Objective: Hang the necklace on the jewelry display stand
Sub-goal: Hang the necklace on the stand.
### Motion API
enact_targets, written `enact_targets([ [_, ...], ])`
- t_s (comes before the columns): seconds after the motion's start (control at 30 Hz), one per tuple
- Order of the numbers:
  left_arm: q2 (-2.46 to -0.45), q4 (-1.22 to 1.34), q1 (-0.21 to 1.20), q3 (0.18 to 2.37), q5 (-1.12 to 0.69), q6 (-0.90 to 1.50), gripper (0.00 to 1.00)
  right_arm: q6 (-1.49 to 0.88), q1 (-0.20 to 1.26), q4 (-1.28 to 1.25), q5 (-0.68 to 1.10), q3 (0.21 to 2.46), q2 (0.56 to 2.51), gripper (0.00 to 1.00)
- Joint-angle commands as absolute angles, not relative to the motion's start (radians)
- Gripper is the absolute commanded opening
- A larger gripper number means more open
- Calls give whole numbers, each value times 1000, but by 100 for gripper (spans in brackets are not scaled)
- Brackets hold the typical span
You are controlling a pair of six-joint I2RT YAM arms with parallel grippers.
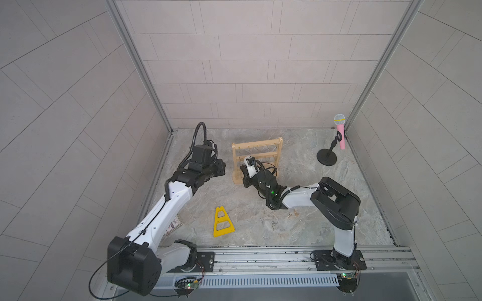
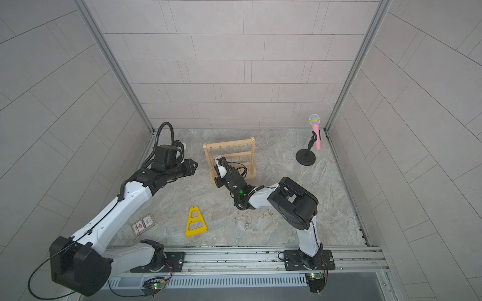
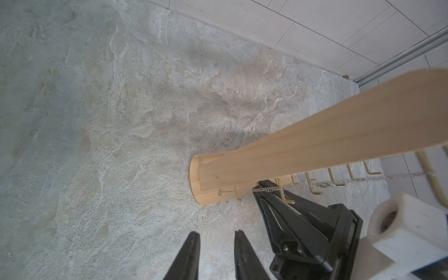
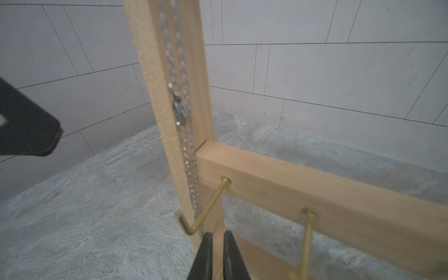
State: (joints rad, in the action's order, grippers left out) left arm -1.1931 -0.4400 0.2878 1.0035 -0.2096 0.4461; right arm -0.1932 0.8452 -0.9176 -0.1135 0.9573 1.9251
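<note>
Jewelry display stand (image 1: 257, 142) far centre. Right gripper (image 4: 217, 234) clenched, apparently pinching necklace (image 4: 180, 109); chain runs along stand's left upright. Left gripper (image 3: 216, 234) parted, empty, just left of stand.

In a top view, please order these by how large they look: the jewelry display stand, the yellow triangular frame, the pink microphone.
1. jewelry display stand
2. yellow triangular frame
3. pink microphone; it is raised nearer the camera, so its rank is less sure.
</note>
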Motion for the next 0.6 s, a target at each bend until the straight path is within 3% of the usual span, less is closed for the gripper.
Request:
enact_targets([
  [0.0,-1190,-430,281,993,-210,449,29,-184,846,-953,-108,946,1910,13],
  [0.57,-1189,-426,281,991,-208,453,29,-166,852,-949,-105,926,1877,13],
])
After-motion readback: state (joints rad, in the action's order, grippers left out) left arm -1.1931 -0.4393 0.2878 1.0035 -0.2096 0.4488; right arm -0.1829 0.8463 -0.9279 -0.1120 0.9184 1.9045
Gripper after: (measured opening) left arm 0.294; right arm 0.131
